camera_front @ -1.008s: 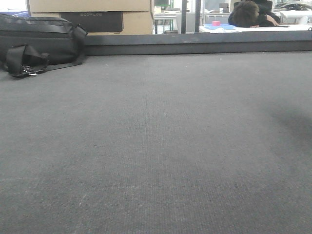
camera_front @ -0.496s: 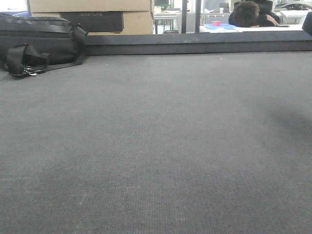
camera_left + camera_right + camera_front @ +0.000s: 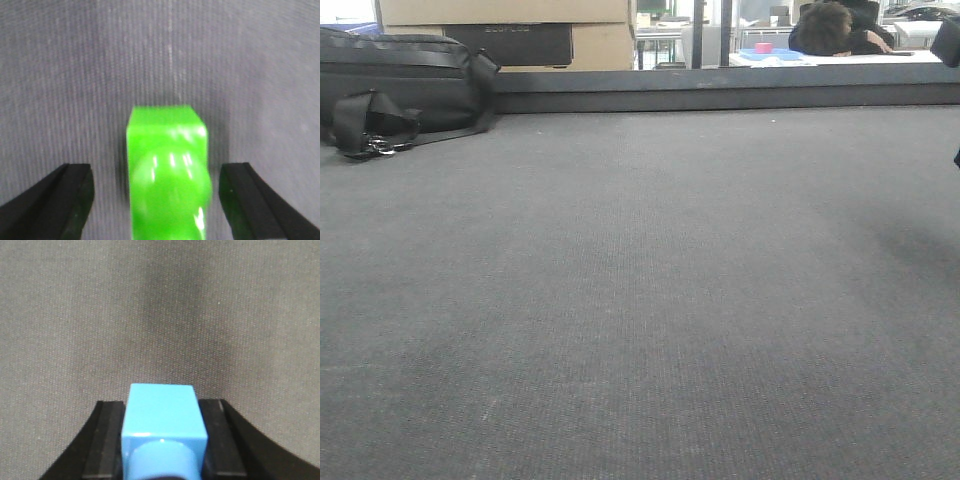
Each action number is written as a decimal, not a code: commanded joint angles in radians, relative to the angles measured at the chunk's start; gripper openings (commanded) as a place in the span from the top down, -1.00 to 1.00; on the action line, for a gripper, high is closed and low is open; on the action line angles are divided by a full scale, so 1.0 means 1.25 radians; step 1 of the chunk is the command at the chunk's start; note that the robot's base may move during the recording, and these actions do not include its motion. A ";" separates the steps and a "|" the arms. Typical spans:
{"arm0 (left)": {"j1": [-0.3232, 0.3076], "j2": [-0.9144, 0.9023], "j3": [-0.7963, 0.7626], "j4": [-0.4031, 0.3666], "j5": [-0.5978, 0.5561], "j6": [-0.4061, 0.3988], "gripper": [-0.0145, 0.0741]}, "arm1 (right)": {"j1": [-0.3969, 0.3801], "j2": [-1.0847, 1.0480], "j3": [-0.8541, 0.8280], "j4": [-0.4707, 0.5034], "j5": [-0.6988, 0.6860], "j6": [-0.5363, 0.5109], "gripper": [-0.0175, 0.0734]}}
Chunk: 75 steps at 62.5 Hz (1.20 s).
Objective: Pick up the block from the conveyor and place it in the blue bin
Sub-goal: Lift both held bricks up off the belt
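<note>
In your left wrist view, the left gripper (image 3: 155, 200) is spread wide: its 2 black fingers (image 3: 55, 200) stand at the left and the right of the green block (image 3: 167, 170), and a strip of belt shows between each finger and the block, so neither one touches it. The green block is blurred, so I cannot tell if it lies flat on the conveyor (image 3: 170, 60) or is a little tilted. In your right wrist view, the right gripper (image 3: 162, 440) pinches the blue block (image 3: 162, 412). Both of its black fingers press against the sides of the block, and the grey woven belt fills the picture beyond it. In the front view you see the conveyor as 1 wide grey surface with the dark rail (image 3: 720, 90) along its far edge. At the far left a black bag (image 3: 400, 85) lies at the edge of the belt, with cardboard boxes (image 3: 600, 40) behind it. At the far right, beyond the rail, a person (image 3: 835, 30) rests the head on a table, near a small pink object (image 3: 763, 47).
</note>
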 commanded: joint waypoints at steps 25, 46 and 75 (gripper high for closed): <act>-0.004 0.004 -0.021 -0.005 0.013 0.002 0.92 | -0.004 -0.004 -0.005 0.000 -0.011 0.002 0.97; -0.024 -0.155 -0.022 -0.064 -0.010 0.002 0.92 | -0.004 -0.068 -0.004 0.000 -0.037 0.002 0.97; -0.120 -0.712 0.420 -0.159 -0.481 0.002 0.92 | -0.001 -0.428 0.327 0.000 -0.513 0.002 0.97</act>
